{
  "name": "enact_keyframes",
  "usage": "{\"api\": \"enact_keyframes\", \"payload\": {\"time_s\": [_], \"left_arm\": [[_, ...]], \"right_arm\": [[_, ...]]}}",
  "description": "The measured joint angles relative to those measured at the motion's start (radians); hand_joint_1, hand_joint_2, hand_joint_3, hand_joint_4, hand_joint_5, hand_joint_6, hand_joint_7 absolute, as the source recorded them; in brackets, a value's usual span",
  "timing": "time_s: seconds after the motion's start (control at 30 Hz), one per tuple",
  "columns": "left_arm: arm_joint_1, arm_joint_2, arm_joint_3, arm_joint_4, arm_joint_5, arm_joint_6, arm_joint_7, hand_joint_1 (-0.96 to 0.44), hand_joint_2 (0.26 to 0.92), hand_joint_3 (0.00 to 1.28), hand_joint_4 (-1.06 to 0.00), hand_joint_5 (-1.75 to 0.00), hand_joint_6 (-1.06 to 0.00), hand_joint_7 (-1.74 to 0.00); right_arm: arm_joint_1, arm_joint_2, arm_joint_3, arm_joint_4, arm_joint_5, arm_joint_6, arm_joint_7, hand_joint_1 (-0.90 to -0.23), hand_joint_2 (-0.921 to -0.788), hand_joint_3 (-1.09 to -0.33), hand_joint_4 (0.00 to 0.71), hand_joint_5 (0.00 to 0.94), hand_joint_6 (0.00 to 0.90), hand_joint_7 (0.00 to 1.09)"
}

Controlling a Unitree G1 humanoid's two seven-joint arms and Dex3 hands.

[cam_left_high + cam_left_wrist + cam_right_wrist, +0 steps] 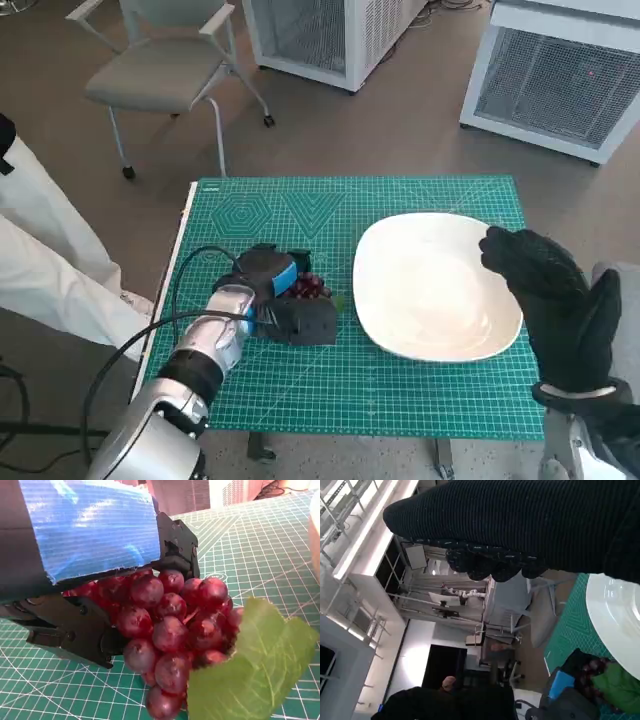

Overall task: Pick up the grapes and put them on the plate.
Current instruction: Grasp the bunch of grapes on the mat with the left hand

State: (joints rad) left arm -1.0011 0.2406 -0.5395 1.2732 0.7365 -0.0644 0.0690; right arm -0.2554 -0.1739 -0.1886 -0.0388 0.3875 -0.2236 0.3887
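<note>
A bunch of dark red grapes [311, 288] with a green leaf [250, 672] lies on the green cutting mat, just left of the white plate [435, 285]. My left hand [276, 296] is down on the bunch. In the left wrist view its black fingers [75, 627] close on both sides of the grapes [170, 630], under the blue-taped back [90, 530]. My gloved right hand [550, 300] hovers over the plate's right edge and holds nothing. The right wrist view shows the glove [520, 525], the plate's rim [615, 615] and the grapes [592, 667].
The green mat [400, 390] covers the small table. A black cable [190, 270] loops from my left forearm near the table's left edge. A grey chair [160, 70] and white cabinets [560, 80] stand beyond. A person in white [40, 260] is at the left.
</note>
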Motion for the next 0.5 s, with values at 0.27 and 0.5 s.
{"api": "enact_keyframes", "payload": {"time_s": [0.27, 0.5], "left_arm": [[0.006, 0.006, 0.000, -0.005, -0.007, -0.006, 0.005, 0.00, 0.821, 0.56, -0.30, -1.61, -0.32, -1.56], [0.008, 0.009, 0.000, -0.005, -0.008, -0.007, 0.006, 0.00, 0.912, 0.47, -0.22, -1.65, -0.22, -1.61]], "right_arm": [[-0.002, 0.000, 0.003, 0.007, 0.000, 0.000, 0.000, -0.349, -0.921, -0.629, 0.378, 0.871, 0.200, 1.05], [-0.005, 0.000, 0.004, 0.007, 0.000, 0.000, 0.001, -0.349, -0.921, -0.629, 0.379, 0.870, 0.200, 1.05]]}}
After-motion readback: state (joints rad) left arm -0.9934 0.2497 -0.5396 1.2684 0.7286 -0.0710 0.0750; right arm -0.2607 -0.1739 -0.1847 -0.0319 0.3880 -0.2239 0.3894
